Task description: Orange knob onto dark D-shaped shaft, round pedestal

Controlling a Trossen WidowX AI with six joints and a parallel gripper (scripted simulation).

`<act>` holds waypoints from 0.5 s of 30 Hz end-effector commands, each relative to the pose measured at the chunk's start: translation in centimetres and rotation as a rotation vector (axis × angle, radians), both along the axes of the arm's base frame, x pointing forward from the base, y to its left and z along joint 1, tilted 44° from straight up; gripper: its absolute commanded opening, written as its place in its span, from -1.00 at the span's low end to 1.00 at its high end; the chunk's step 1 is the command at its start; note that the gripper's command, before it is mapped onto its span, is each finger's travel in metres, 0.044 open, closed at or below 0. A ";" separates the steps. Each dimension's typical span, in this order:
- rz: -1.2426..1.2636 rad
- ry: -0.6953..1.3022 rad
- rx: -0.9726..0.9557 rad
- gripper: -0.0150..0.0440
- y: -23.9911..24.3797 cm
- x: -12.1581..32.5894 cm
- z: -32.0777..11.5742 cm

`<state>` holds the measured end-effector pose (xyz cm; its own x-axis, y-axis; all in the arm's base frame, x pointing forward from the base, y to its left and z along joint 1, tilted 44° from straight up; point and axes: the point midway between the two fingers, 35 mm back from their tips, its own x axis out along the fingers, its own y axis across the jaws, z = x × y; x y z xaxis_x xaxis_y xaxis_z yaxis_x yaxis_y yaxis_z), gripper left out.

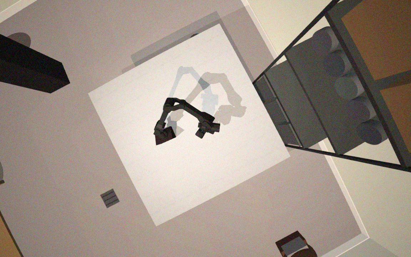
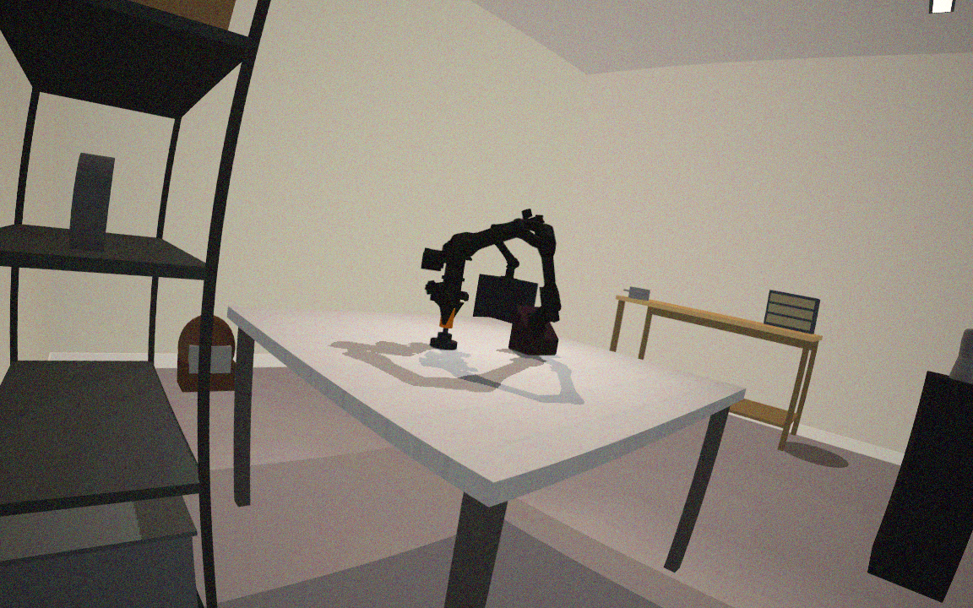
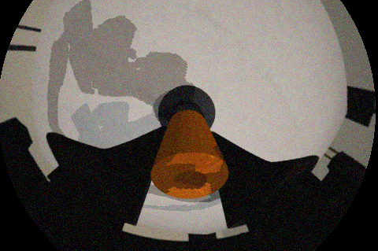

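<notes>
1. Presently, the fingers (image 2: 444, 305) are clamped on the orange knob (image 2: 448, 321) (image 3: 188, 137), gripping it from opposite sides. In the wrist view, its broad round end faces the camera in the lower middle of the frame.
2. Below the knob, near the centre of the exterior view, is the round pedestal (image 2: 443, 344) (image 3: 206, 105), dark and standing on the pale table (image 1: 168, 182) (image 2: 543, 446) (image 3: 252, 46).
3. Between knob and pedestal, a short stretch of the dark shaft (image 2: 444, 331) shows in the exterior view, so the knob is not down on the pedestal. Whether the shaft's tip is inside the hole, I cannot tell; nor can I see how the flat sides line up.
4. The black arm (image 1: 197, 111) (image 2: 501, 234) arches from its base (image 1: 165, 137) (image 2: 534, 339), its wrist pointing down over the pedestal in the exterior view.
5. A dark shelf rack (image 1: 365, 90) (image 2: 215, 211) fills the right of the top view and the left of the exterior view. A wooden bench (image 2: 717, 317) stands behind the table, right of centre in the exterior view.
</notes>
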<state>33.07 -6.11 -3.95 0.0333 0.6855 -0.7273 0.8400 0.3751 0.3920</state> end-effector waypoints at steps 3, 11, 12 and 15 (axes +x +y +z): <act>-0.010 0.006 -0.001 -0.49 0.0 0.1 0.1; -0.010 0.006 -0.001 -0.49 0.1 -0.1 0.0; -0.010 0.006 -0.001 -0.49 0.1 -0.1 0.0; -0.010 0.006 -0.001 -0.49 0.2 -0.1 -0.1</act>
